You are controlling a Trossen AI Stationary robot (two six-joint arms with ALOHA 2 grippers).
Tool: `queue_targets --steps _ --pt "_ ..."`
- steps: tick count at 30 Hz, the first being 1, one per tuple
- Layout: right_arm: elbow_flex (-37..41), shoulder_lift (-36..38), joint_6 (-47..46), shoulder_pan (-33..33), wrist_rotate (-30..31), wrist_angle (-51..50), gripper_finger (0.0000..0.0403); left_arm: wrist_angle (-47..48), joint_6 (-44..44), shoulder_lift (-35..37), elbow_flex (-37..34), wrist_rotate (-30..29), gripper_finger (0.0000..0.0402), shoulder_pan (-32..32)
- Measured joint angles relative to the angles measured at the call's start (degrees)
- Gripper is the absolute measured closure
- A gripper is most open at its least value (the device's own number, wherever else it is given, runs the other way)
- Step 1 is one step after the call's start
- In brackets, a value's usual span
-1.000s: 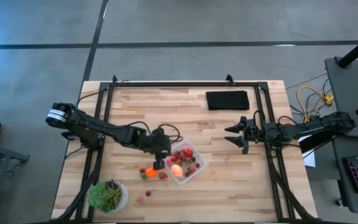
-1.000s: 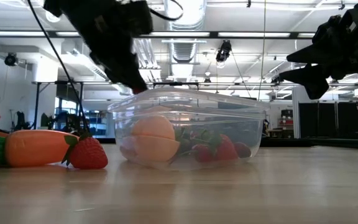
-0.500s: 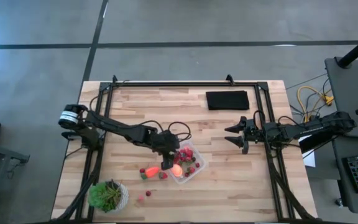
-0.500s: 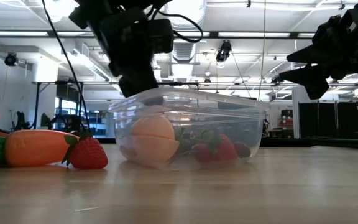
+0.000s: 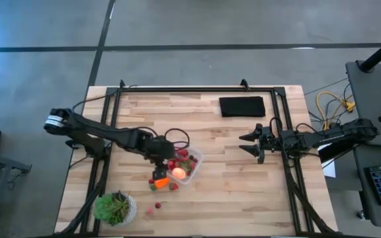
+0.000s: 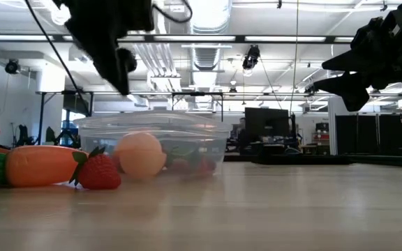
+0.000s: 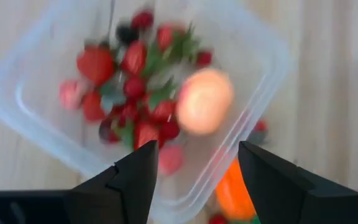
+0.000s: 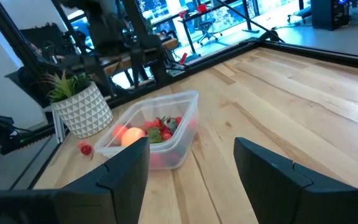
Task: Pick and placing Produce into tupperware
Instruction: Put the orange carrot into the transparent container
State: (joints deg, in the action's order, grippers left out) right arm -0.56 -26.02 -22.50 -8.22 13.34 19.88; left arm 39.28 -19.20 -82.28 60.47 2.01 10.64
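The clear tupperware (image 5: 194,158) stands on the table left of centre. It holds the round pink-orange fruit (image 7: 204,101) and several red strawberries (image 7: 132,59). Against its near-left side, the orange carrot (image 6: 37,165) and a strawberry (image 6: 100,172) lie on the wood. Two small red pieces (image 5: 153,209) lie nearer the front edge. My left gripper (image 7: 194,174) hangs open above the container's near-left part, clear of the rim in the low view (image 6: 121,70). My right gripper (image 5: 247,143) waits open and level at the table's right.
A potted green plant (image 5: 116,208) stands at the near left corner, close to the loose pieces. A flat black pad (image 5: 242,106) lies at the far right. Bare wood stretches between the container and my right gripper.
The tupperware has slid toward the table's left and far side with its contents, and the round fruit has rolled inside it. My left gripper, which was down at the container's rim, has drawn back toward the left, and now stands clear of the rim.
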Motion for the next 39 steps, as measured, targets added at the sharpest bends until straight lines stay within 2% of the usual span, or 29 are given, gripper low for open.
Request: queue_targets --steps 3,6,11,14,22,28,32,35,39 --pt "0.00 0.00 0.00 0.00 -0.01 0.02 0.0177 -1.65 -1.55 2.53 0.02 -0.38 0.0194 0.04" --pt "0.00 0.00 0.00 -0.01 0.01 0.02 0.0177 2.32 -3.26 5.77 -0.11 -1.25 0.0194 0.18" --pt "0.00 0.00 0.00 -0.01 0.01 0.02 0.0177 8.43 -8.36 9.60 -3.34 -13.02 0.0194 0.41" --pt "0.00 0.00 0.00 -0.01 0.01 0.02 0.0177 7.47 -10.50 10.24 -6.49 -15.60 0.0194 -0.67" --pt "0.00 0.00 0.02 -0.01 0.01 0.02 0.0177 5.86 -9.95 3.50 -12.70 -10.01 0.0194 -1.36" --pt "0.00 0.00 0.01 -0.01 0.03 0.02 0.0177 -6.72 -5.59 -0.17 -12.41 -0.10 0.0194 -1.19" --pt "0.00 0.00 0.01 -0.01 0.03 0.02 0.0177 -12.94 -3.40 -1.05 -11.00 0.91 0.0194 -1.13" --pt "0.00 0.00 0.00 -0.01 0.03 0.02 0.0177 -11.40 -2.45 0.00 -10.10 0.79 0.0194 -1.16" --pt "0.00 0.00 0.02 0.01 0.03 0.02 0.0177 -1.33 -3.68 3.00 -10.14 2.39 0.0194 -0.88"
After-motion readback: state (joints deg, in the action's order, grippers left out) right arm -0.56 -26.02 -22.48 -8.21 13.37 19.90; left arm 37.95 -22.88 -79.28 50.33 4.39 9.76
